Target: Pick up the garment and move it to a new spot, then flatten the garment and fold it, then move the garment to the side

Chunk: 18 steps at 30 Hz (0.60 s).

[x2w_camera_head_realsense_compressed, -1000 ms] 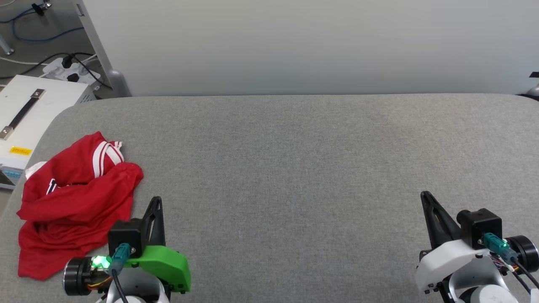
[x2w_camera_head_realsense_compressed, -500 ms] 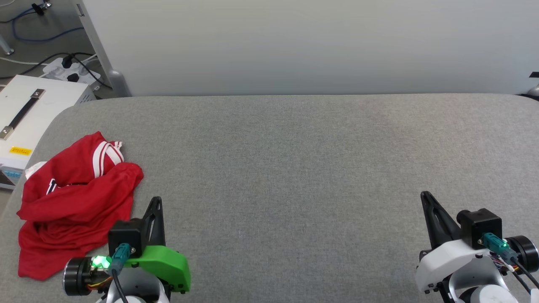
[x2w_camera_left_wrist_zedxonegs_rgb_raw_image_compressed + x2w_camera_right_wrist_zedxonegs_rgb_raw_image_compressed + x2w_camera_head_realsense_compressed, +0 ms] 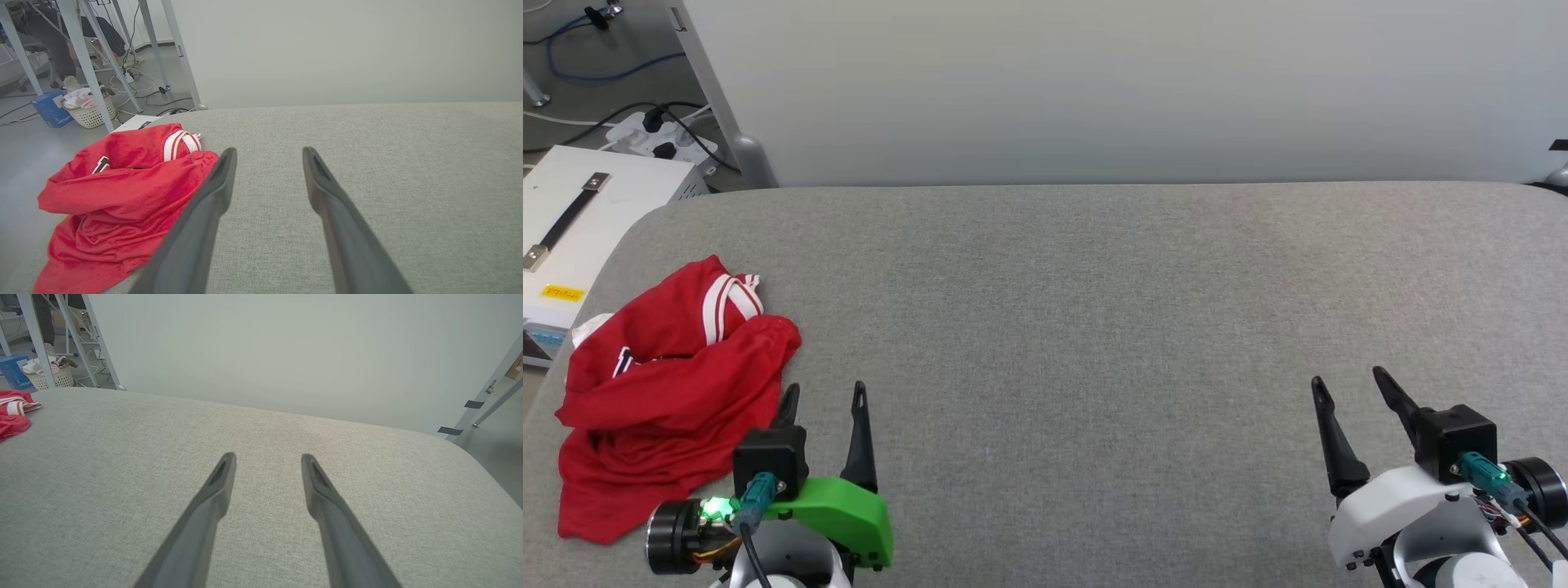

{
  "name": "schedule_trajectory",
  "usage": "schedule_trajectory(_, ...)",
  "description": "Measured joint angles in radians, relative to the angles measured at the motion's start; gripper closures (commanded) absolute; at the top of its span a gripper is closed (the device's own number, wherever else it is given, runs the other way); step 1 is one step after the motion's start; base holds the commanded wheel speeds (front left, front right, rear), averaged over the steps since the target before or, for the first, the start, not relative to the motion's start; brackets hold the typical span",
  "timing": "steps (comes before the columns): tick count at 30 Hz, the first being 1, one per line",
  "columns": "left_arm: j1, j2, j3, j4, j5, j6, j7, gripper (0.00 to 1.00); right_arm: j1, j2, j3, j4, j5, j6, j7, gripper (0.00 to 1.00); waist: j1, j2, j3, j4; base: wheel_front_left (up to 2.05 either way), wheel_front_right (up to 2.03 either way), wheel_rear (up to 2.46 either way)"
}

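Desk (image 3: 1094, 327) first: a grey padded top across the head view, pale wall panel (image 3: 1094, 82) behind it. Jersey (image 3: 662, 392) is a crumpled red heap at the desk's left edge, near the front corner. Its long axis runs roughly near-to-far, striped collar trim (image 3: 731, 302) at the far end and the loose hem toward the robot. Left fingers (image 3: 858, 433) are spread open and empty, just beside the heap's near right flank. In the left wrist view they point past it, so the jersey (image 3: 122, 196) sits left of the left fingers (image 3: 212, 196). Reaching it looks like a swing left, not straight ahead. Right fingers (image 3: 1331, 437) are also spread open and empty, well apart from the heap across the whole desk, so the left arm is clearly nearer. From the right wrist only a cut-off scrap of jersey (image 3: 12, 416) shows at the frame edge. Hard to read: sleeves and shoulders are buried in folds, and just a sliver of the number (image 3: 625, 359) shows. Can't tell whether the hem overhangs the desk edge.
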Motion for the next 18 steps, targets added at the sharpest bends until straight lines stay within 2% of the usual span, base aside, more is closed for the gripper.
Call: schedule_trajectory(18,0.000,0.000,-0.009,-0.010,0.000,0.011,-0.028,0.00,0.000,0.000,-0.026,-0.018,0.038,0.000,-0.028,0.00,0.0001,0.0000,0.005,-0.002,0.00,0.00,0.00)
